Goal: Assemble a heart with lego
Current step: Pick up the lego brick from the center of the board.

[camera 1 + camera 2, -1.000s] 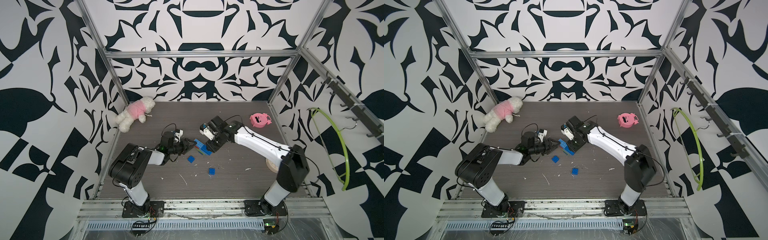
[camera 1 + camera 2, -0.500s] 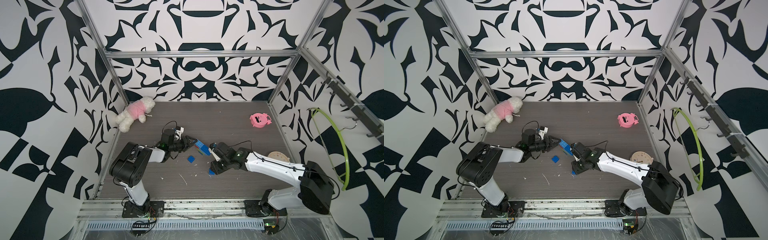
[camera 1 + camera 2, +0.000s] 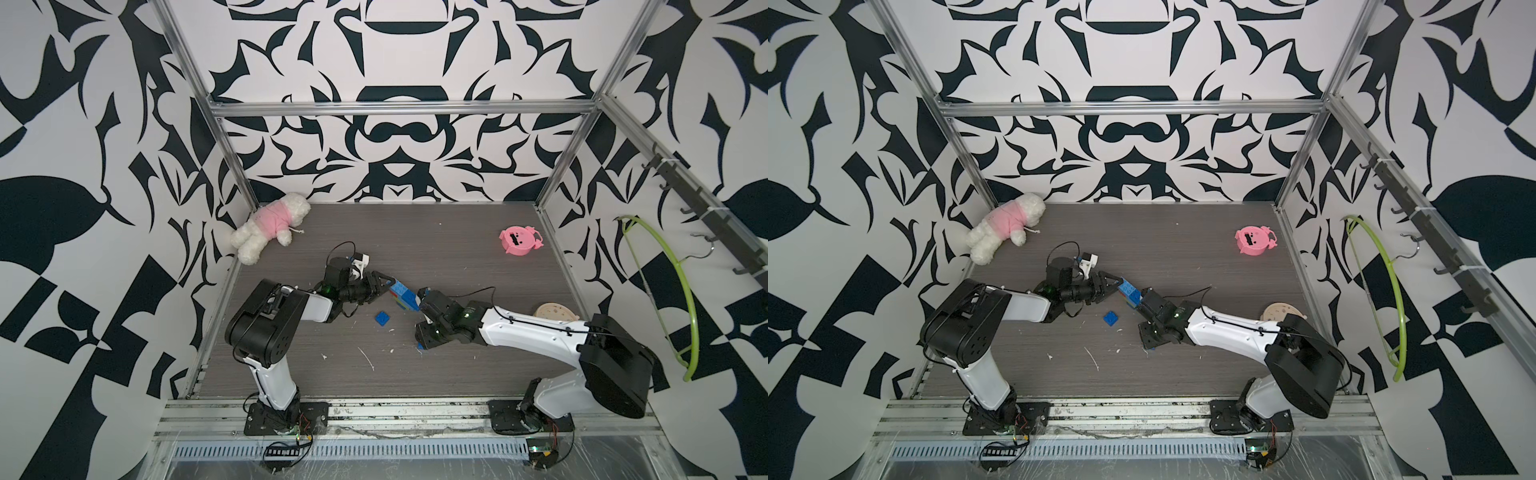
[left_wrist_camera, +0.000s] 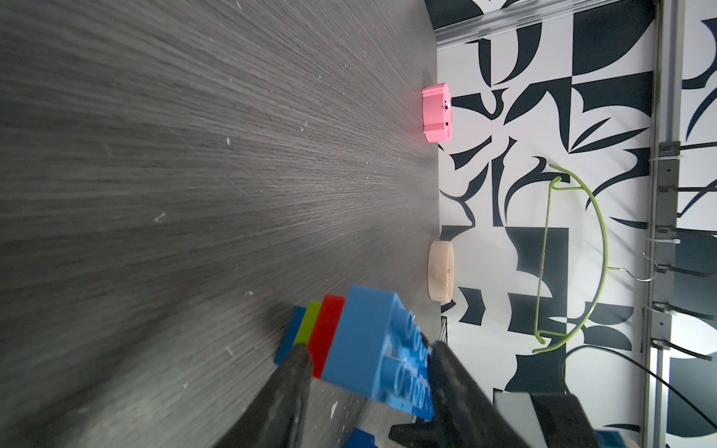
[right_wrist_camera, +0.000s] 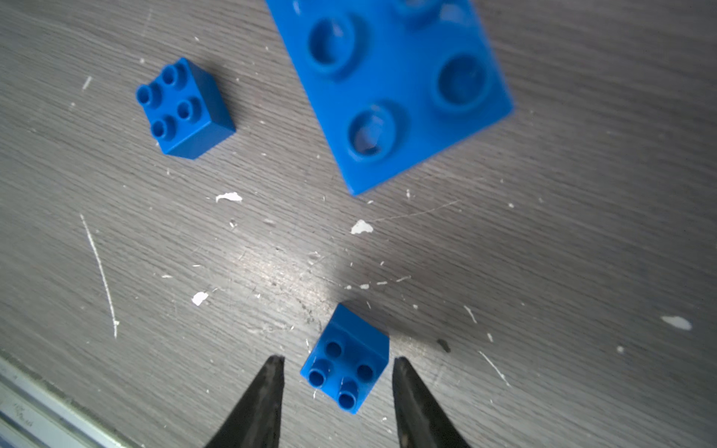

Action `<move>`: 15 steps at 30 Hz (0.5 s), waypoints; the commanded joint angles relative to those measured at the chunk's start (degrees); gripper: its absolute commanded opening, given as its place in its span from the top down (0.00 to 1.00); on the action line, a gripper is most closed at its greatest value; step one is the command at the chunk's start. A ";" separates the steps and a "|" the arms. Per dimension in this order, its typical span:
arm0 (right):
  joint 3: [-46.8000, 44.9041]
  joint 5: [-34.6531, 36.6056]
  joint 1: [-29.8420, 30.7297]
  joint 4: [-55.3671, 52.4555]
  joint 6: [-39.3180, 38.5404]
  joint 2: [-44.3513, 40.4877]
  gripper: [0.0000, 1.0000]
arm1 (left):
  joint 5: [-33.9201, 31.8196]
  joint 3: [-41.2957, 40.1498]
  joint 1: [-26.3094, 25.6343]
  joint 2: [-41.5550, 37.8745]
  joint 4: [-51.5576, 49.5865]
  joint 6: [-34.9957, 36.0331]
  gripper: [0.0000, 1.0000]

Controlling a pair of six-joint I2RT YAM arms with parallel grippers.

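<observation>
Grey bench on my feed: a loose blue brick, a second blue brick, plush bear, pink toy, beige disc, white flecks.

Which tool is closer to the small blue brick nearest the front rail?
Right. The right tool straddles that small blue brick, jaws open either side of it. The left tool is farther back, gripping the brick stack.
</observation>
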 commanded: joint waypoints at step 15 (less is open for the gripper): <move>-2.05 6.18 3.05 -1.35 6.12 -0.17 0.51 | 1.08 -0.76 0.17 -0.05 1.33 1.01 0.48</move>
